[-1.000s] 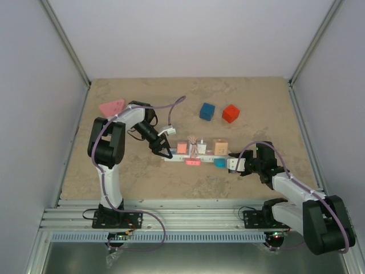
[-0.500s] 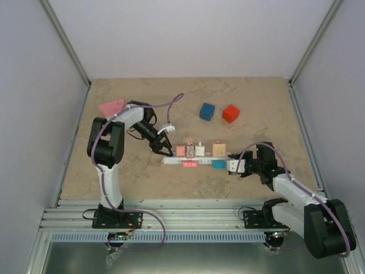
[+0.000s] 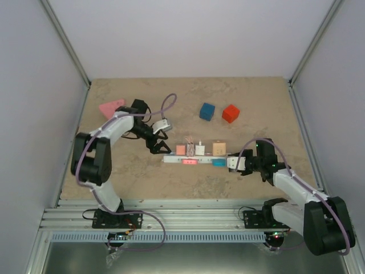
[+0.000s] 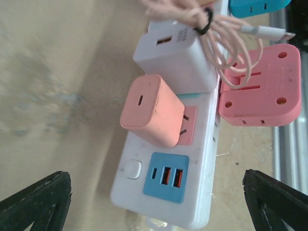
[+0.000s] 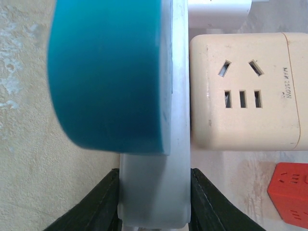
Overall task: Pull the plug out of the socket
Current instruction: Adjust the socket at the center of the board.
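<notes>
Firstly, socket (image 3: 174, 160): lies across the centre of the overhead frame; we judge it light, rigid and slippery.
Plug (image 4: 151, 109): salmon cube, centre of the left wrist frame, tilted in its outlet; we would pinch its flat sides.
Left gripper (image 3: 158, 145): jaws spread wide, empty, just left of the socket.
Right gripper (image 3: 235, 164): clamped on the socket's right end.

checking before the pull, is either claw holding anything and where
The right claw clamps the socket by its end; the left claw is open, holding nothing.
</notes>
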Controlling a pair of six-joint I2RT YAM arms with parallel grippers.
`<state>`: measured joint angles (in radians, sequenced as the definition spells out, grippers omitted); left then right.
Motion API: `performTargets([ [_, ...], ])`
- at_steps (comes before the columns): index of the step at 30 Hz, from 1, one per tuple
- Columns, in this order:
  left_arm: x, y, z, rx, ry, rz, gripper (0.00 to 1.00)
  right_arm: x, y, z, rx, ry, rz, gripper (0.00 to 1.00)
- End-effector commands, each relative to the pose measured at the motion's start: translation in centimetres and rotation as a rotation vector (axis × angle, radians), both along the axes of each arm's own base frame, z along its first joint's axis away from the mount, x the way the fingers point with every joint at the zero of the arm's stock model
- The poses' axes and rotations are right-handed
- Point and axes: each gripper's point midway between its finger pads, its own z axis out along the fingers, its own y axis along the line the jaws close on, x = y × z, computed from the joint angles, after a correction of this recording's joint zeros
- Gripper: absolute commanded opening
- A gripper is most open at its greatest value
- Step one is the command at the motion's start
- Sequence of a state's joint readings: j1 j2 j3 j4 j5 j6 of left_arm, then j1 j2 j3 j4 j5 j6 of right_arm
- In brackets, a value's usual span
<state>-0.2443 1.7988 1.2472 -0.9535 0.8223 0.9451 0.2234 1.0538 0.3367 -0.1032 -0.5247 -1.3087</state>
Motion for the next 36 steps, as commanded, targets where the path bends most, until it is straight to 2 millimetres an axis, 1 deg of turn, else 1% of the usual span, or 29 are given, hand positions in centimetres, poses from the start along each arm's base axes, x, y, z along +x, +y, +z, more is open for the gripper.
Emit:
performTargets([
  [1, 2.1, 0.5, 2.3, -0.008, -0.267, 0.019, 1.0, 0.9, 1.2, 2.6, 0.064, 0.024, 0.041, 0.0],
  [4, 0.3, 0.8, 2.3, -0.028, -0.344, -0.082, 1.0, 1.2, 1.2, 2.6, 0.058, 0.061, 0.04, 0.0],
  [6, -0.9, 1.0, 1.8, -0.03, -0.371, -0.136, 1.0, 1.4, 1.2, 2.7, 0.055, 0.094, 0.04, 0.01],
  [8, -1.5, 1.2, 1.3, -0.022, -0.388, -0.163, 1.0, 1.5, 1.3, 2.8, 0.055, 0.132, 0.041, 0.01],
  [14, -2.2, 1.6, 0.0, 0.007, -0.407, -0.201, 1.0, 2.1, 1.5, 3.2, 0.055, 0.219, 0.038, 0.01],
  [20, -2.0, 1.2, -1.9, 0.102, -0.489, -0.198, 0.99, 2.6, 1.8, 3.7, 0.067, 0.286, 0.038, 0.0],
  [22, -2.1, 1.0, -2.3, 0.125, -0.515, -0.201, 0.96, 2.6, 1.9, 3.8, 0.068, 0.32, 0.038, 0.01],
  [25, -2.0, 0.8, -2.3, 0.128, -0.535, -0.194, 0.9, 2.8, 2.0, 3.8, 0.07, 0.35, 0.038, 0.0],
  [31, -1.9, 0.5, -2.7, 0.129, -0.542, -0.176, 0.77, 2.9, 2.2, 3.8, 0.079, 0.387, 0.043, 0.0],
  [36, -2.2, 0.3, -3.4, 0.142, -0.554, -0.182, 0.67, 3.1, 2.4, 3.8, 0.09, 0.413, 0.043, 0.01],
])
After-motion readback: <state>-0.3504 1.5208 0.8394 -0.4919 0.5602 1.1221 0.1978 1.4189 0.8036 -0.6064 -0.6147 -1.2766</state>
